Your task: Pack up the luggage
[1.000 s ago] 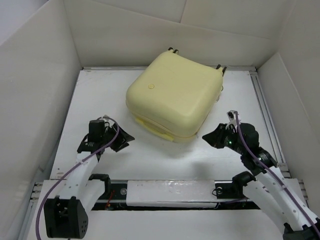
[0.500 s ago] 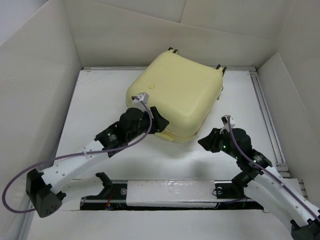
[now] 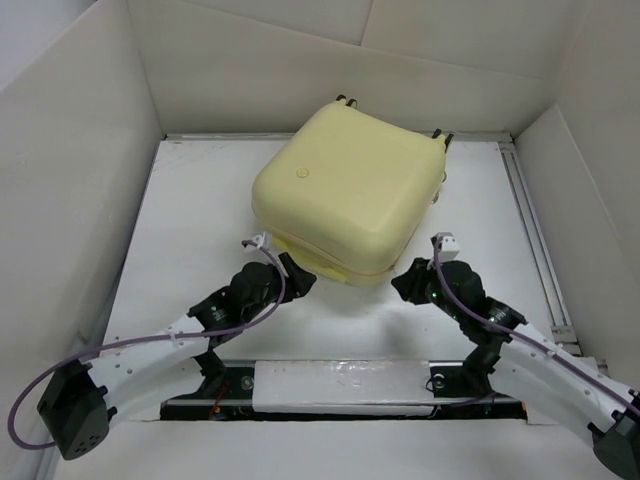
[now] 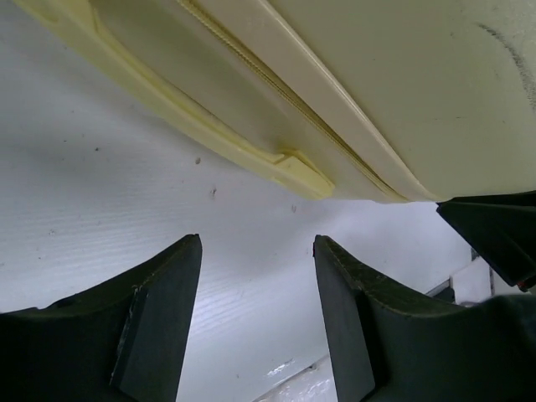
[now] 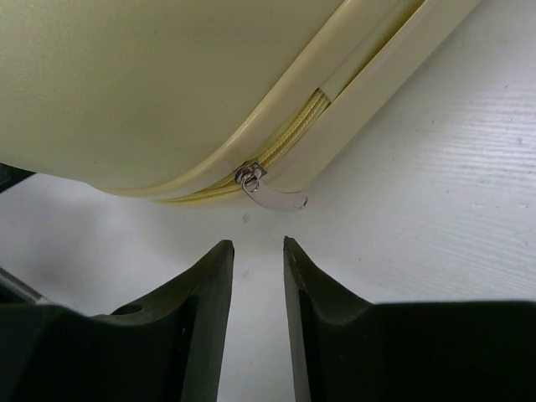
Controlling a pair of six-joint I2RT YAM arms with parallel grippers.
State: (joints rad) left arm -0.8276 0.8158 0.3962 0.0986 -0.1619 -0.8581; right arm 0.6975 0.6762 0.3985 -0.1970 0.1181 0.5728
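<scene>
One pale yellow hard-shell suitcase (image 3: 345, 190) lies flat toward the back of the white table (image 3: 200, 220), lid down. Packing looks not yet begun, though the seam by its one metal zipper pull (image 5: 272, 197) may be partly unzipped. Two grippers wait at its near edge, both empty: left gripper (image 4: 255, 243) spread wide, right gripper (image 5: 258, 244) narrowly parted.

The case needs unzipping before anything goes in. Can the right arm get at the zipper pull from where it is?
Probably yes: the zipper pull sticks out from the suitcase just ahead of the open right gripper, nothing between them.
</scene>
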